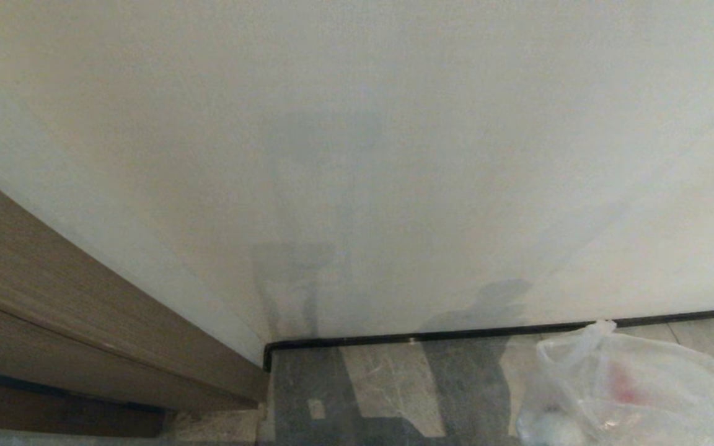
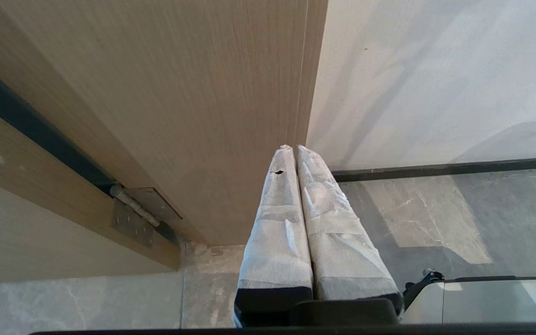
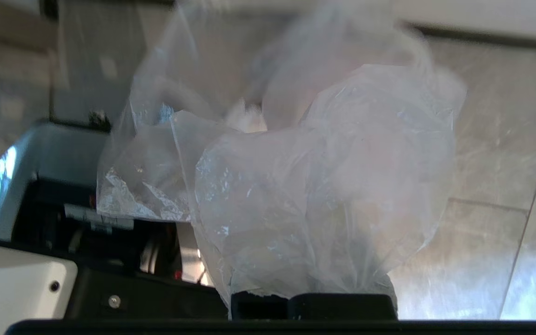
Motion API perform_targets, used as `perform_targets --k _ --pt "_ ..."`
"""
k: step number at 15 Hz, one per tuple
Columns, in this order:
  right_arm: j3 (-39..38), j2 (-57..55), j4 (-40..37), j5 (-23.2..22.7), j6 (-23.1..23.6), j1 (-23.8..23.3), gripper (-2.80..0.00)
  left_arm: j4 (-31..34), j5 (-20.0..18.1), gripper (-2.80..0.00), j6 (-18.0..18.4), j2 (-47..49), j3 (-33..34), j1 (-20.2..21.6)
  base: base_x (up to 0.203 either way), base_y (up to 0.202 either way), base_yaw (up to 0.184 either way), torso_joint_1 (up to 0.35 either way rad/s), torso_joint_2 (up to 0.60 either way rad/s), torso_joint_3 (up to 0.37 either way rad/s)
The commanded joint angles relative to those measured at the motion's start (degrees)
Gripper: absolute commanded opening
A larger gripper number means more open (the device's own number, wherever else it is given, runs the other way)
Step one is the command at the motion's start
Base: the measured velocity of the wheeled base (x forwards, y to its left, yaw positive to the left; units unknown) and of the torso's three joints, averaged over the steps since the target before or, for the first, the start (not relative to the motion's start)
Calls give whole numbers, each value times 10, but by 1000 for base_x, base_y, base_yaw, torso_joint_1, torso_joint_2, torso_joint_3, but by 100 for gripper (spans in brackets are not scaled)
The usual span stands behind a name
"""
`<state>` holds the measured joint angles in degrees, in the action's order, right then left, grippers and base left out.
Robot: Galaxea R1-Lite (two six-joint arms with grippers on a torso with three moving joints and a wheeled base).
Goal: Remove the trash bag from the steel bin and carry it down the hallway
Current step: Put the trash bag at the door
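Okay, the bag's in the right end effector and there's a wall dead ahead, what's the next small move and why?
Probably turn the base away from the wall, keeping the right end effector shut on the trash bag: wall and baseboard fill the view ahead.

The trash bag (image 1: 636,390) is thin clear plastic, crinkled and glinting in places. The hallway (image 1: 388,384) floor is grey-beige marble-look tile, smooth with a soft sheen, edged by a dark glossy baseboard (image 1: 456,336) under a matt pale wall (image 1: 357,124). The door (image 2: 179,93) is light wood-grain, satin, with a dull metal hinge (image 2: 137,214). The left gripper (image 2: 296,151) fingers are wrapped in white, wrinkled, cloth-like tape
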<state>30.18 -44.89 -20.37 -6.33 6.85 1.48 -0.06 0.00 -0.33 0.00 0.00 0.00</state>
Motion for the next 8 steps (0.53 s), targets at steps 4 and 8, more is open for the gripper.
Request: perform_targets --k 4,8 --pt "-3 -162 54 -3 64 3 -280 1 0 -280 0 0 0 0 0 0 0 0 0 0" --pt "-23 -211 111 -5 82 -2 -280 0 0 -280 0 0 0 0 0 0 0 0 0 0"
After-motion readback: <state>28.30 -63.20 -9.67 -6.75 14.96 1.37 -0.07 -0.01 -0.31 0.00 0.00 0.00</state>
